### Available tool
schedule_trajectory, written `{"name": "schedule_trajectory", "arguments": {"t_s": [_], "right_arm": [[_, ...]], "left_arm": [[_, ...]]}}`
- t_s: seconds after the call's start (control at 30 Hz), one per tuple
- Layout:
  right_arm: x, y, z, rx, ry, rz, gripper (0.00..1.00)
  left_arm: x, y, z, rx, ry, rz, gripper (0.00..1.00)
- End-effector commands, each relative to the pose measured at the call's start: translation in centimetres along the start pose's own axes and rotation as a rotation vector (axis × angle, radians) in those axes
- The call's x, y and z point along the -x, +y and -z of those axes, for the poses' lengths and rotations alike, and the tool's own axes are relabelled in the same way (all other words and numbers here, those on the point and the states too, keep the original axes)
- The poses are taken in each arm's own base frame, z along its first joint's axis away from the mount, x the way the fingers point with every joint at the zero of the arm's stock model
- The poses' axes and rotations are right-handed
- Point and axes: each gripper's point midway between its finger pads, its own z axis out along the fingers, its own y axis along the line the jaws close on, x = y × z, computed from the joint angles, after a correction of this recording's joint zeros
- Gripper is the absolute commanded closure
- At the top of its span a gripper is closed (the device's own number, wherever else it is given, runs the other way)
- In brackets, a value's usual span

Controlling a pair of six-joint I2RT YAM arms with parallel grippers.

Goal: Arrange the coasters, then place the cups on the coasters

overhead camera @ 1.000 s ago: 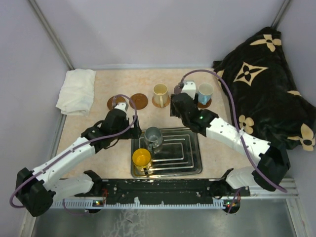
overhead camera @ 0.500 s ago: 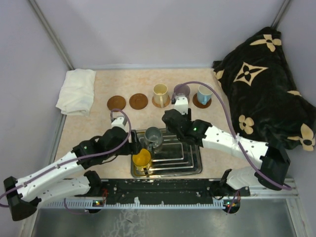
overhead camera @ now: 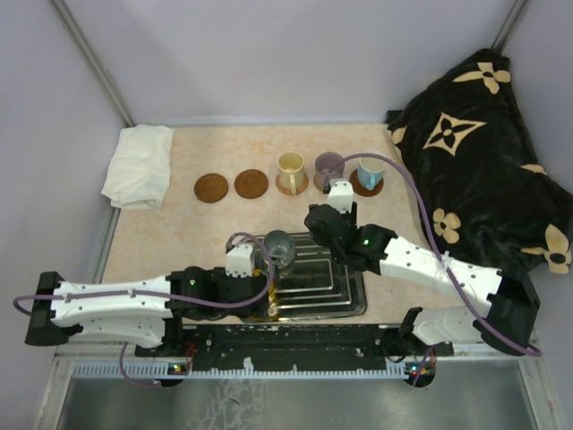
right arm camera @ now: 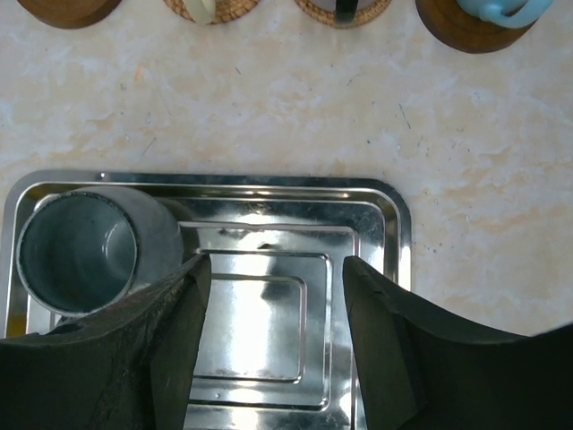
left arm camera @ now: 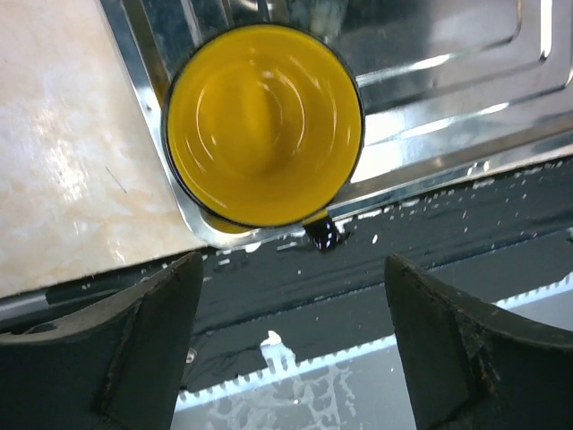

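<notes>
Two bare brown coasters lie at the back left. To their right, the cream cup, purple cup and light blue cup each stand on a coaster. The grey cup stands in the metal tray's far left corner. The orange-yellow cup sits in its near left corner. My left gripper hovers open above that cup's handle side and hides it from the top view. My right gripper is open over the tray, its left finger beside the grey cup.
A folded white cloth lies at the back left. A black flowered blanket fills the right side. The black rail runs just below the tray's near edge. Grey walls close the back and sides.
My left arm swung back from the bare coasters to the tray's near left corner, above the orange-yellow cup. My right arm drew back from the purple cup to above the tray.
</notes>
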Motion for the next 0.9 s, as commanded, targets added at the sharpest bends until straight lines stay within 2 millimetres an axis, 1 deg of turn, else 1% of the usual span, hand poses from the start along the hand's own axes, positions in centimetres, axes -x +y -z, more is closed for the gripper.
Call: {"name": "schedule_trajectory", "arguments": {"t_s": [0.0, 0.1, 0.27, 0.47, 0.57, 0.7, 0.87], "right_arm": [[1.1, 0.2, 0.7, 0.025, -0.047, -0.073, 0.39], [0.9, 0.0, 0.8, 0.039, -0.050, -0.076, 0.39], [0.8, -0.3, 1.4, 0.065, -0.058, -0.066, 0.39], [0.4, -1.5, 2.1, 0.067, -0.067, -0.033, 0.38], [0.3, -2.0, 2.3, 0.065, -0.076, -0.034, 0.38], [0.4, -1.9, 2.5, 0.082, -0.081, -0.044, 0.38], [0.2, -1.8, 2.6, 0.097, -0.073, -0.021, 0.38]], "left_arm": [[-1.5, 0.0, 0.7, 0.052, 0.015, 0.049, 0.12], [-2.3, -0.3, 0.4, 0.085, 0.027, 0.020, 0.12], [-2.2, 0.2, -0.2, 0.156, -0.001, 0.041, 0.12], [-2.0, -0.9, -1.3, 0.112, -0.038, 0.061, 0.16], [-2.1, -1.2, -1.7, 0.140, -0.036, 0.037, 0.17], [-2.5, -1.2, -2.3, 0.201, -0.028, 0.025, 0.17], [-2.7, -1.2, -2.7, 0.234, -0.022, 0.013, 0.17]]}}
